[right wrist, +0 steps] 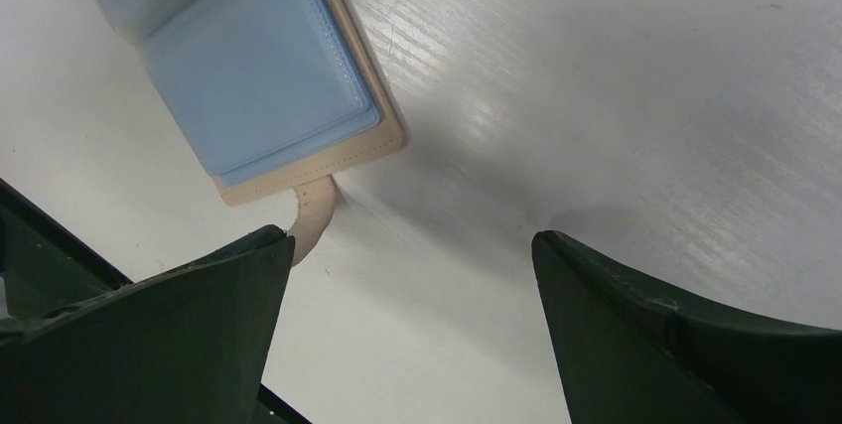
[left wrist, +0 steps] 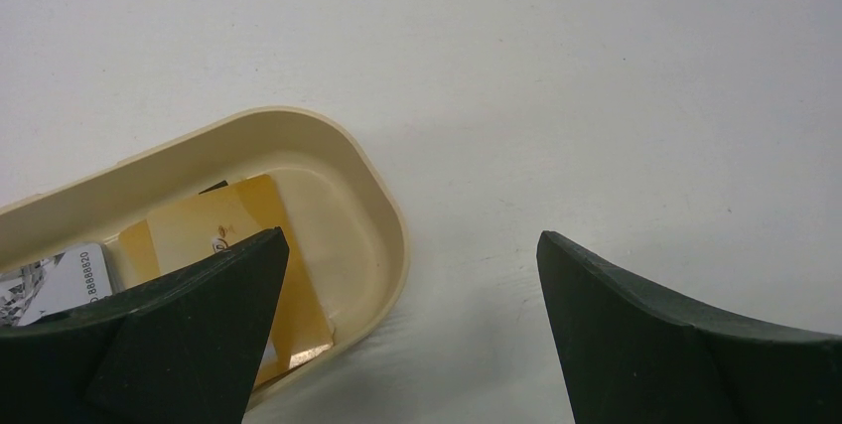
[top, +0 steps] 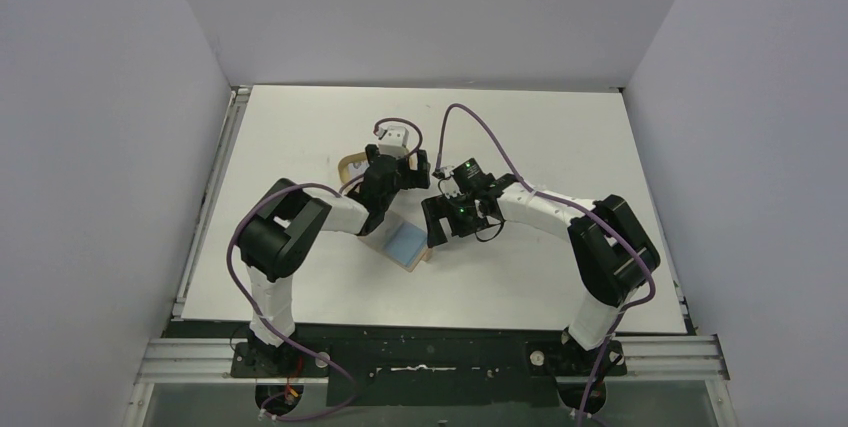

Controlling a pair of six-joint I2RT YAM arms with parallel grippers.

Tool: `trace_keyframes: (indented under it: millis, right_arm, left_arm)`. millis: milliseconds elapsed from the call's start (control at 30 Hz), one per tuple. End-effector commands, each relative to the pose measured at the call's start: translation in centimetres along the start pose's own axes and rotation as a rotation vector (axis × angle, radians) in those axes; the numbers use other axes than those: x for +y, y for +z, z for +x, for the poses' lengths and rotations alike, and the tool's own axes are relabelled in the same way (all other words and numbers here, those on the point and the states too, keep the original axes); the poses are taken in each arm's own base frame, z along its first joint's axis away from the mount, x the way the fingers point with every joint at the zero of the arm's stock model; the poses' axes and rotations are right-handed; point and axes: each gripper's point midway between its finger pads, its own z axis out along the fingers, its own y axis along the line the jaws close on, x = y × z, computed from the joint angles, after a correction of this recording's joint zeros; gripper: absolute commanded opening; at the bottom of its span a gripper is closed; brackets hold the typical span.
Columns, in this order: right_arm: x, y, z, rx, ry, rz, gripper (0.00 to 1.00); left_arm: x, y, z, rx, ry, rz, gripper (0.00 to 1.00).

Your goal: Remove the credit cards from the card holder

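Left end effector: released, jaws wide, nothing between them. It hangs over the near-right end of the oval cream tray, with bare white surface under the gap.

Right end effector: also released and empty, hanging just right of the card holder, not touching it.

The card holder lies open and flat on the surface, centre-near, between the two arms and just near of the tray.

- **Only the left wrist view shows the tray contents:** a yellow card lying flat and a white printed card partly under the left finger.
- **Only the right wrist view shows holder detail:** a tan stitched border, a light blue face filling the inside, and a snap tab curling off the edge nearest the fingers. Possibly the blue is one of the credit cards in a clear sleeve; I can't separate card from sleeve here.
- **Only the top view shows the layout:** the holder sits skewed to the surface edges, and its tab corner points near-right. The long axis looks diagonal, but the left forearm covers part of it.

Room for moving: there is open surface on the right, the far side and the near side of the holder. Walls close in three sides, and a rail runs along the left edge.
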Motion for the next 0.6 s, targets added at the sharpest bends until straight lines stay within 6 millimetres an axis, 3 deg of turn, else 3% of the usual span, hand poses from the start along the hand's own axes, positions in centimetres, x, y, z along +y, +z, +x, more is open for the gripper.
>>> trace_keyframes:
  millis: [0, 367, 567]
  right_arm:
    - [0.3, -0.4, -1.4, -0.051, -0.005, -0.018, 0.97]
    - [0.3, -0.5, -1.4, -0.051, -0.002, -0.019, 0.97]
    - [0.3, -0.7, -1.6, -0.059, -0.003, -0.011, 0.97]
  left_arm:
    - [-1.4, -0.4, -3.7, -0.106, -0.013, 0.047, 0.97]
    - [-1.4, 0.3, -2.9, -0.077, -0.014, 0.054, 0.97]
    - [-1.3, -1.5, -5.7, -0.157, -0.019, 0.05, 0.97]
